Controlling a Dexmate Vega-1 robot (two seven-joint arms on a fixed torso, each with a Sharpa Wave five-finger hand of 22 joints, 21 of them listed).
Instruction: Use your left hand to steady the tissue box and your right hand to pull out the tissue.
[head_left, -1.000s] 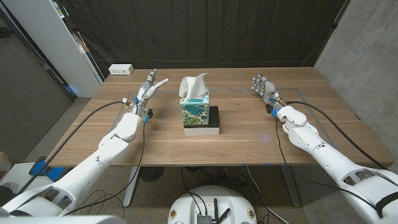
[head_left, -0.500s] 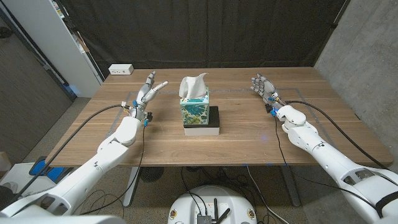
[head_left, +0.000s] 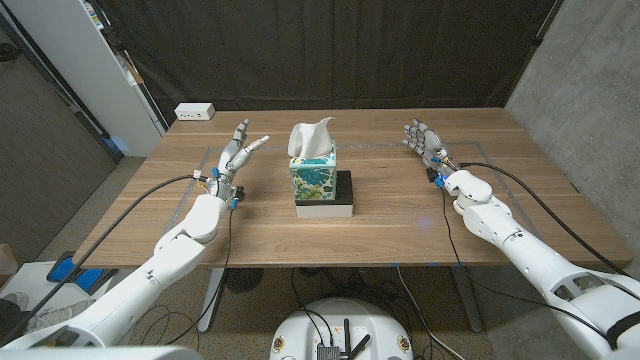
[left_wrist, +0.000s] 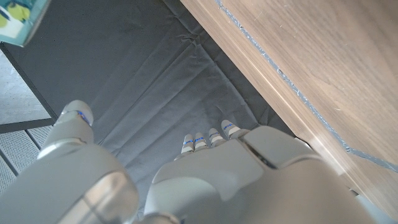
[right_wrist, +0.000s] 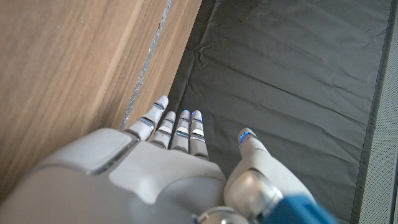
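Note:
A tissue box with a blue-green leaf print stands on the table's middle, and a white tissue sticks up from its top. The box stands on a low black and white block. My left hand is raised to the box's left, a clear gap away, fingers spread and holding nothing. A corner of the box shows in the left wrist view beyond my left hand. My right hand stands well to the right of the box, fingers straight and empty; its palm shows in the right wrist view.
A white power strip lies at the table's far left corner. Black curtain hangs behind the wooden table. Cables run along both arms. A white cabinet stands off the table's left side.
My left hand has drifted a little back toward me, its arm drawing back too. The right hand and the box have stayed put.

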